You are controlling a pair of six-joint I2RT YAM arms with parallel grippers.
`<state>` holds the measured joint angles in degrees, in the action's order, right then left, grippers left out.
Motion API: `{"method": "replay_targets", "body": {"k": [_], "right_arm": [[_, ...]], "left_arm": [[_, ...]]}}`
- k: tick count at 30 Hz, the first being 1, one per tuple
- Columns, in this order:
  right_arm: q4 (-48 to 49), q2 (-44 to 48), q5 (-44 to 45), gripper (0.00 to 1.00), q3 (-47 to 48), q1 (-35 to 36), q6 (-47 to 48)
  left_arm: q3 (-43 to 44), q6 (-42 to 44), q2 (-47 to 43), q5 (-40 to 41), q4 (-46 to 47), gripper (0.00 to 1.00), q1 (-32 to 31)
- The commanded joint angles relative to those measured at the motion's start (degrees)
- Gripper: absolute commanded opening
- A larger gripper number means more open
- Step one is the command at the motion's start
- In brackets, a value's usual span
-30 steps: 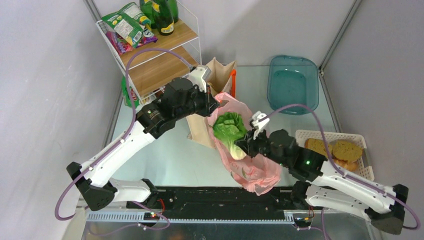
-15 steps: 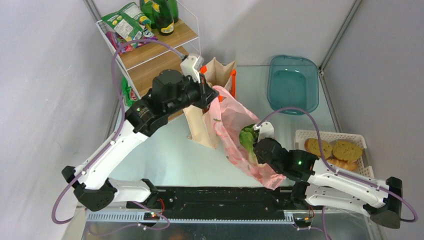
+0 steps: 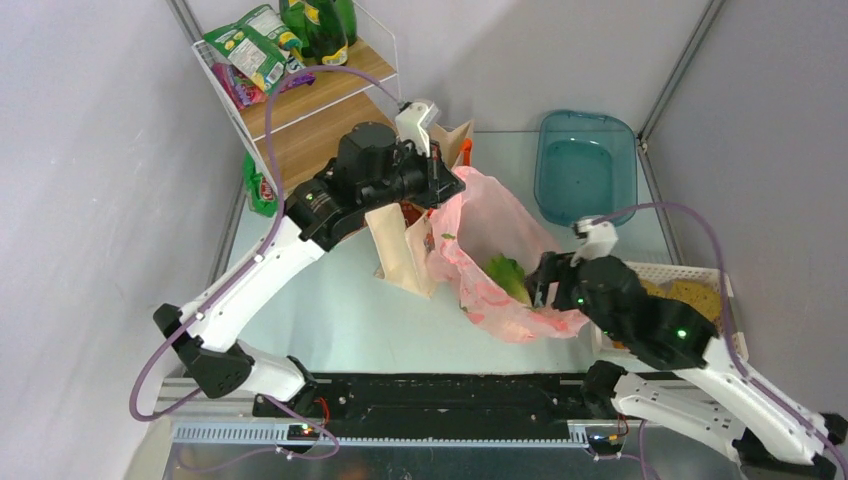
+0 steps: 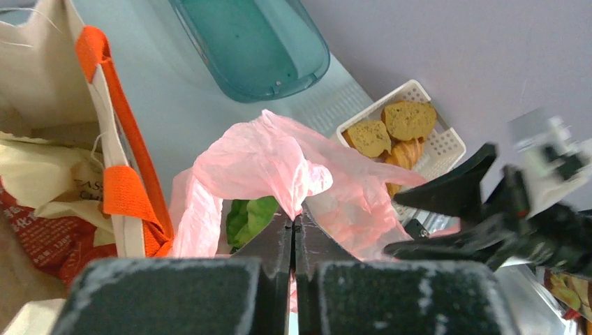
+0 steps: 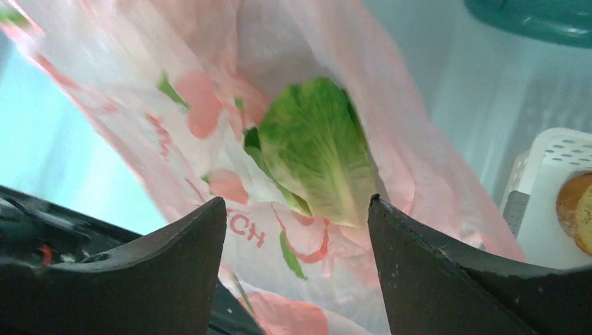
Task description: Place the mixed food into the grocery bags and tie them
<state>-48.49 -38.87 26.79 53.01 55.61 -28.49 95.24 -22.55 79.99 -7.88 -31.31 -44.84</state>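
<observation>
Lettuce (image 5: 317, 160) lies inside the pink plastic bag (image 3: 495, 215). Left gripper (image 4: 294, 225) is pinched on the bag's rim, holding it up. Right gripper (image 5: 297, 202) is spread and empty at the bag mouth. Bread rolls (image 3: 690, 298) sit in the white basket (image 3: 680, 268), unbagged. Nothing tied yet.

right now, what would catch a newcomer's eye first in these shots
The pink bag lifted over the middle of the table stands out first, a fold of it pinched in the shut left gripper. Inside it lies the green lettuce, with the right gripper open at the bag's mouth. To the right, bread rolls sit in a white basket.
</observation>
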Motion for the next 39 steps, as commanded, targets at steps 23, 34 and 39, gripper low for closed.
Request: {"method": "replay_targets", "body": {"k": [23,34,39], "right_arm": [[-12.4,-3.1,8.9,0.99,1.0,-67.8,-21.8],[0.9,-10.2,-4.6,1.0,-5.5,-84.9,-15.9],[4.1,-13.6,-9.1,1.0,-7.5,-84.8,-18.9]], "left_arm": [[-16.8,-0.9,-12.6,-3.8,1.5,0.0,-1.7],[-18.5,-1.2,-16.0,-1.9,1.5,0.0,-3.3],[-19.1,-0.4,-16.1,-0.4,1.4,0.0,-3.4]]}}
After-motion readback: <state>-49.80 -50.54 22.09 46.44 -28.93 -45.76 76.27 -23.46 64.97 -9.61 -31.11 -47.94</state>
